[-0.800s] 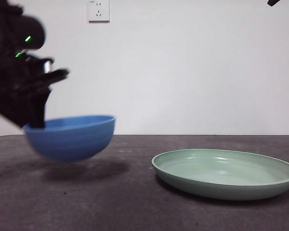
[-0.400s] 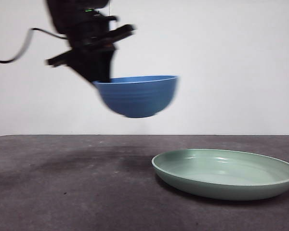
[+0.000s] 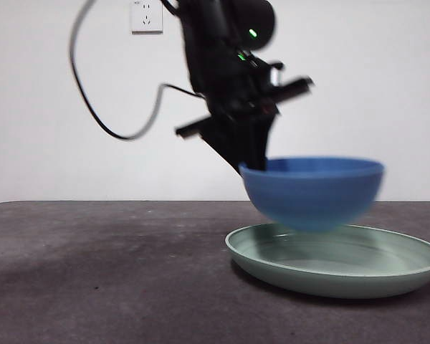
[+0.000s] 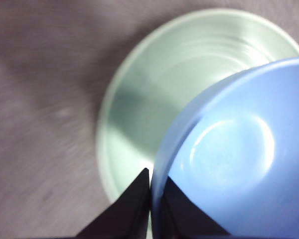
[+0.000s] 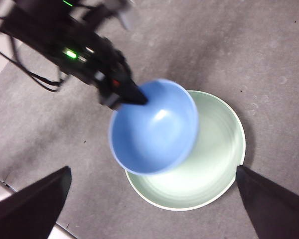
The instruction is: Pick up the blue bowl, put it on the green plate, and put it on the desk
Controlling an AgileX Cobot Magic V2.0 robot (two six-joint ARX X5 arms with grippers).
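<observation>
The blue bowl [image 3: 312,190] hangs upright over the left half of the green plate [image 3: 330,283], its base about level with the plate's rim; blur hides whether they touch. My left gripper [image 3: 254,161] is shut on the bowl's left rim, one jaw inside and one outside, as the left wrist view shows at the gripper [image 4: 150,199], bowl [image 4: 239,149] and plate [image 4: 139,99]. My right gripper [image 5: 152,172] stands open high above, looking down on the bowl [image 5: 154,127], the plate [image 5: 214,164] and the left gripper [image 5: 124,94]. The plate lies on the desk [image 3: 93,272].
A black cable [image 3: 107,122] loops from the left arm over the left side of the desk. A white wall socket [image 3: 147,16] sits on the back wall.
The left gripper has carried the bowl up from the left side of the desk, across to the right, and down over the green plate.
</observation>
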